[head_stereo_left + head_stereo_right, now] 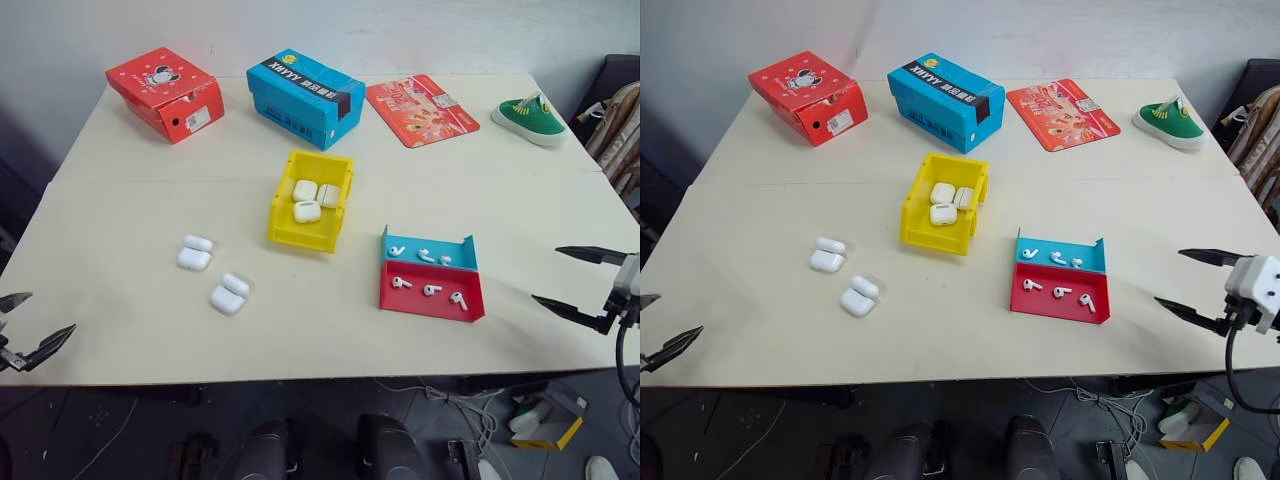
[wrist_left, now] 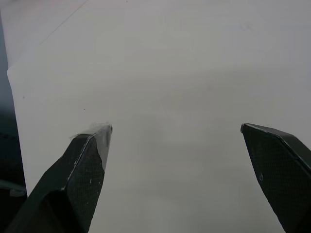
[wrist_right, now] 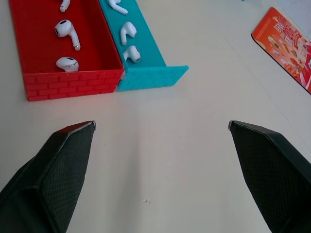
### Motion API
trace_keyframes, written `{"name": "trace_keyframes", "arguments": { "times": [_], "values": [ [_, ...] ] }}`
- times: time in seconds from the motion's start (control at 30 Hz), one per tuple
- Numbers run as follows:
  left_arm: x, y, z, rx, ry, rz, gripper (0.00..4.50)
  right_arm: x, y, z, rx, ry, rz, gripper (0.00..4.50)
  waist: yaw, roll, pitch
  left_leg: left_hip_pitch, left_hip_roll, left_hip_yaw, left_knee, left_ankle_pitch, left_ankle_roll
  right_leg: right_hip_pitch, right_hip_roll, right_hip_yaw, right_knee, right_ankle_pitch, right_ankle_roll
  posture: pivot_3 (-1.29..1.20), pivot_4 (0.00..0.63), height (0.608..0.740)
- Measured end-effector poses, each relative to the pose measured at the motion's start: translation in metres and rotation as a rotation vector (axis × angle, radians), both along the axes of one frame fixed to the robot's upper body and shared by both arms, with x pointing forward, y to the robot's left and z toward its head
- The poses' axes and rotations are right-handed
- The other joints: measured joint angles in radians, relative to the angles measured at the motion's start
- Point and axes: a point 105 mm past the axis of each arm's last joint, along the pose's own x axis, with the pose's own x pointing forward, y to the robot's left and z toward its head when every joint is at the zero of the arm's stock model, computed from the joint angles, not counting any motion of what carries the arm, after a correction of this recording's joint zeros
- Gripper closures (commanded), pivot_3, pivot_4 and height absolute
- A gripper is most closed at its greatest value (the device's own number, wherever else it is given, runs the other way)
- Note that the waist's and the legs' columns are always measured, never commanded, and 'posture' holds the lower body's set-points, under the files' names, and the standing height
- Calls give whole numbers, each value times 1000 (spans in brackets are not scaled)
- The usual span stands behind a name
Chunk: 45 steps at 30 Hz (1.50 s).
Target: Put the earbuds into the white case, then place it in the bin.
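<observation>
1. The bin (image 1: 300,236) at mid-table holds three cases (image 1: 306,212).
2. To its right, red tray (image 1: 430,308) and blue tray (image 1: 428,264) carry three earbuds (image 1: 431,290) each.
3. Two open cases (image 1: 229,295) lie left (on bare table).
4. Left gripper (image 1: 22,328) and right gripper (image 1: 578,282) gape wide, empty.

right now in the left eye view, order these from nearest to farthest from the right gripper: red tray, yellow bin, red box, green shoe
1. Red tray, just left of the right gripper, by the blue tray.
2. Green shoe, at the far right edge of the table.
3. Yellow bin, mid-table, holding white cases.
4. Red box, far left corner.
</observation>
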Motion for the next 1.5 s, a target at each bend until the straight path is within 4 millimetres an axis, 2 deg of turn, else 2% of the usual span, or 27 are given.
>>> {"name": "trace_keyframes", "arguments": {
  "times": [0.07,0.17,0.23,0.33,0.4,0.57,0.63,0.7,0.8,0.9,0.97,1.07,1.17,1.3,1.5],
  "values": [
    [3,-5,6,9,-22,-15,31,1,3,0,9,-8,11,0,0,0,0,0,0,0,0,0,0,0,0,0,0,0,0,0,150,740],
    [8,-17,15,-12,-61,-45,31,5,18,-1,56,-21,59,0,1,0,0,0,0,0,0,0,0,0,0,0,0,0,0,0,150,740],
    [8,-24,18,-48,-48,-68,31,9,33,1,101,-35,95,0,0,0,0,0,0,0,0,0,0,0,0,1,2,0,0,0,150,740],
    [3,-27,15,-137,2,-56,31,15,70,15,290,-164,169,0,-6,0,0,0,4,0,0,1,1,0,4,0,3,0,0,0,150,740],
    [-3,-20,12,-190,54,-9,31,11,93,22,387,-183,235,0,-4,0,0,0,4,0,0,2,2,0,5,0,5,0,0,0,150,740],
    [-23,11,0,-285,227,225,31,-7,132,30,444,-210,412,0,3,-1,0,0,4,1,0,1,3,0,5,-1,4,0,-1,0,150,740],
    [-27,16,-4,-322,291,294,31,-10,141,28,448,-217,461,0,7,-2,-1,0,2,0,0,-1,0,0,5,-1,4,0,-1,0,150,740],
    [-27,13,-3,-371,352,326,31,-13,143,27,441,-215,481,0,13,-3,-1,0,1,0,0,-1,0,0,5,-1,4,0,-1,0,150,740],
    [-8,-13,14,-440,418,279,31,-17,142,22,424,-199,507,0,26,-7,-2,0,1,-2,1,-1,-1,0,4,-1,3,0,-1,0,150,740],
    [25,-49,43,-435,426,177,31,-19,138,14,414,-175,516,0,32,-8,-3,0,1,-3,1,-1,-2,1,4,1,2,0,-1,0,150,740],
    [42,-67,54,-447,450,152,31,-20,134,10,411,-167,509,0,28,-7,-2,0,1,-2,1,-1,-2,1,7,0,6,0,-1,0,150,740],
    [59,-97,54,-413,556,106,31,-21,129,4,409,-157,500,0,21,-7,-2,0,1,1,1,2,3,-1,10,0,8,0,-1,0,150,740],
    [90,-122,58,-369,542,101,31,-23,126,1,405,-154,489,0,25,-7,-2,0,2,2,4,3,3,-1,12,1,9,0,-1,0,150,740],
    [115,-139,53,-364,566,126,31,-25,124,-1,403,-160,474,0,25,-7,-2,-1,7,3,12,1,1,-1,18,4,10,0,-1,0,150,740],
    [129,-159,29,-314,640,131,31,-32,128,-3,403,-159,469,0,30,-8,-2,-2,10,3,14,0,0,-1,20,5,10,0,-2,0,150,740]
  ]
}}
